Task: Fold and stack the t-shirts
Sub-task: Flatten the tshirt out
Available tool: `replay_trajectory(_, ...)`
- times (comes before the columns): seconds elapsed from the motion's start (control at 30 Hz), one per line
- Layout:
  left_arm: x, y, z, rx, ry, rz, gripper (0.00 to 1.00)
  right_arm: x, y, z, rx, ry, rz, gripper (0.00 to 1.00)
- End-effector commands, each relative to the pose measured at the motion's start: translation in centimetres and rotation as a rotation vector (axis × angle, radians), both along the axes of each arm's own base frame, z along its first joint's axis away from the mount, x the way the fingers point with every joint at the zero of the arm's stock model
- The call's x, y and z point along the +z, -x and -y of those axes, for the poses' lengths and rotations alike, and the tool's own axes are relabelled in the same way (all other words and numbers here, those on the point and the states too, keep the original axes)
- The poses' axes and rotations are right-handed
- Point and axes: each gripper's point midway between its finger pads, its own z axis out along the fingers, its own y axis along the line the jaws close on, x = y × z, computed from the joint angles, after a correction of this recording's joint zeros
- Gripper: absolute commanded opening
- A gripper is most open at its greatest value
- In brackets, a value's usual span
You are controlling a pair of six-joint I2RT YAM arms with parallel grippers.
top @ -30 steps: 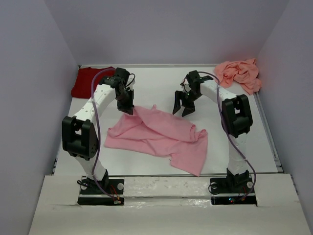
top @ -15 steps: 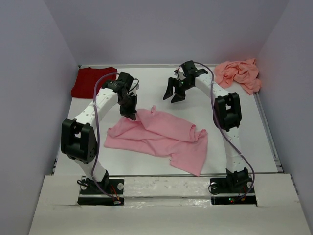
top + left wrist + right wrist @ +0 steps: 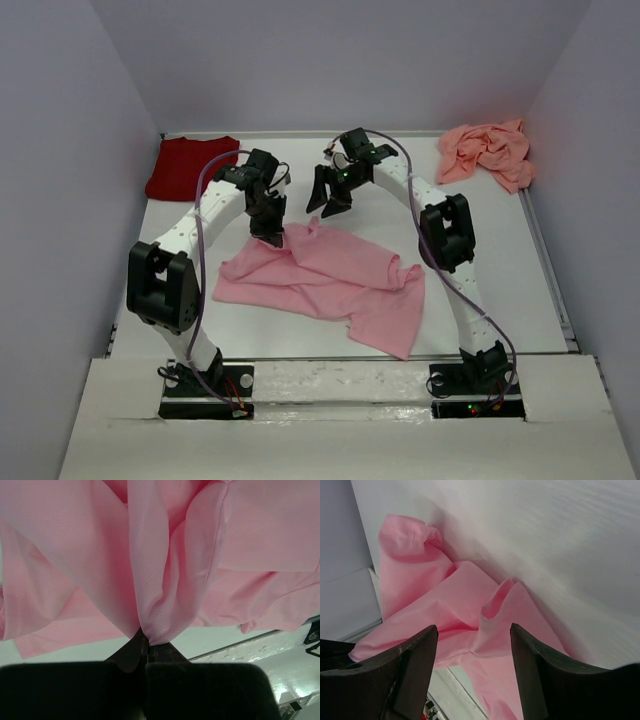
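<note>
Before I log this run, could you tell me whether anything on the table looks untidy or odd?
The light pink t-shirt lies rumpled mid-table, one edge pinched in the shut left gripper. The salmon-pink t-shirt is crumpled in the far right corner. The dark red t-shirt, far left, looks flat.

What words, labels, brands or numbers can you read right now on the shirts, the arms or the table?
None can be read.
The light pink t-shirt, dark red t-shirt and salmon-pink t-shirt: plain cloth, no print or tag in view.
The left arm and right arm: no lettering that can be made out.
The table: no markings.
</note>
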Motion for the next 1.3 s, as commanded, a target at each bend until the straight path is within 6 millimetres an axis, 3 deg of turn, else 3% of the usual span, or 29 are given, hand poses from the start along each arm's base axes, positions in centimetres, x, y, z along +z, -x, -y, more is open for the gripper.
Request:
replay_trajectory(0.0,0.9,-0.2,0.9,-0.034,0.027,0.008,0.0,0.6,1.8,-2.4,0.058,-0.023,-0.01,0.66)
replay_trajectory(0.33,1.2,-0.4,0.9,-0.041,0.026,0.017,0.0,-1.0,1.9,-1.4,0.047,0.049,-0.007,0.65)
replay_trajectory(0.4,1.2,-0.3,0.8,-0.038,0.024,0.018,0.0,-1.1,2.0,-1.6,0.054,0.064,0.009,0.53)
replay_trajectory(0.43,1.1,-0.2,0.7,-0.039,0.021,0.017,0.0,-1.3,2.0,-1.4,0.053,0.075,0.005,0.33)
replay_trajectory(0.53,1.1,-0.1,0.7,-0.042,0.021,0.018,0.0,-1.5,2.0,-1.3,0.054,0.084,0.007,0.07)
replay_trajectory(0.57,1.0,0.0,0.7,-0.042,0.02,0.015,0.0,-1.6,2.0,-1.3,0.054,0.086,0.004,0.05)
replay_trajectory(0.87,1.0,0.0,0.6,-0.043,0.016,0.015,0.0,-1.5,2.0,-1.4,0.057,0.083,0.006,0.0)
replay_trajectory(1.0,1.0,0.1,0.6,-0.04,0.015,0.019,0.0,-0.9,1.0,-0.6,0.028,0.133,0.069,0.0)
replay_trajectory(1.03,0.9,0.1,0.5,-0.038,0.015,0.02,0.0,0.4,0.4,-0.5,0.007,0.137,0.121,0.0)
replay_trajectory(1.1,0.8,0.1,0.6,-0.035,0.018,0.018,0.0,0.9,-0.8,0.6,-0.057,0.204,0.181,0.0)
replay_trajectory(1.2,1.0,0.0,0.7,-0.032,0.027,0.025,0.0,3.4,-3.3,3.0,-0.161,0.258,0.277,0.0)
replay_trajectory(1.27,1.0,0.0,0.8,-0.033,0.031,0.026,0.0,6.1,-4.8,4.6,-0.234,0.29,0.373,0.0)
